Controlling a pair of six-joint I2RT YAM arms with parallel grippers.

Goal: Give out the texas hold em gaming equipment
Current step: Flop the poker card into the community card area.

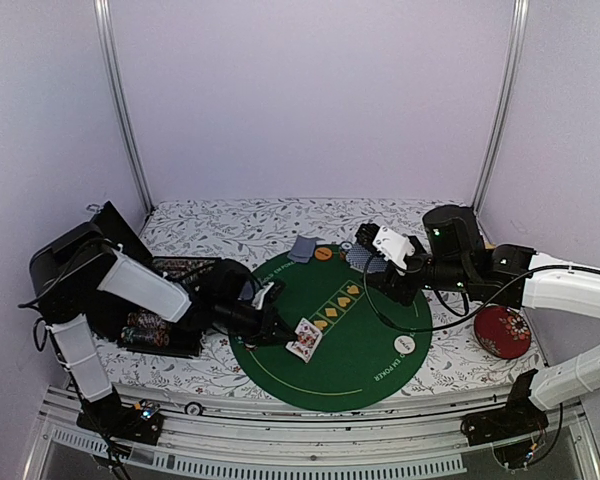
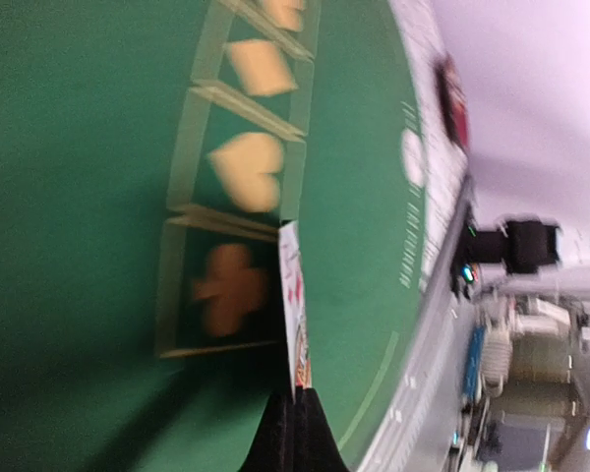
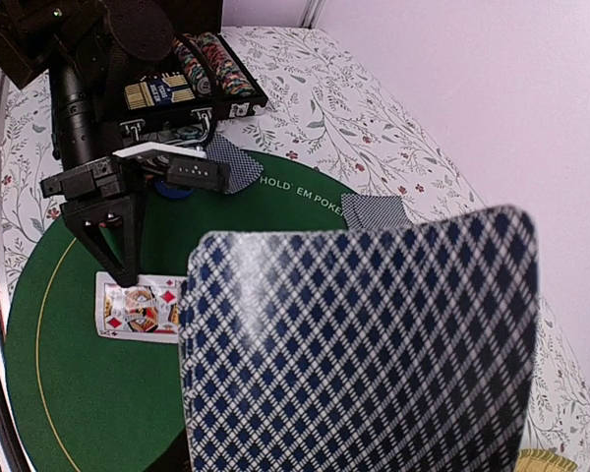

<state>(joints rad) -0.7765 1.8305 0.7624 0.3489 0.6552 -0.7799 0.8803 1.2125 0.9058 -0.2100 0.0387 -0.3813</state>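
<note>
Cards (image 1: 304, 340), perhaps two, pinched edge-on, left end effector (image 1: 284, 334).

The mat (image 1: 365, 335) lies mid-worktop (image 1: 230, 225), chip case (image 1: 162, 336) to its left, dish (image 1: 502, 332) to its right; face-up cards (image 1: 303, 341) on its left part.

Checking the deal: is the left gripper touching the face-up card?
Touching: the left wrist view shows the left gripper shut on the edge of the face-up card.
</note>
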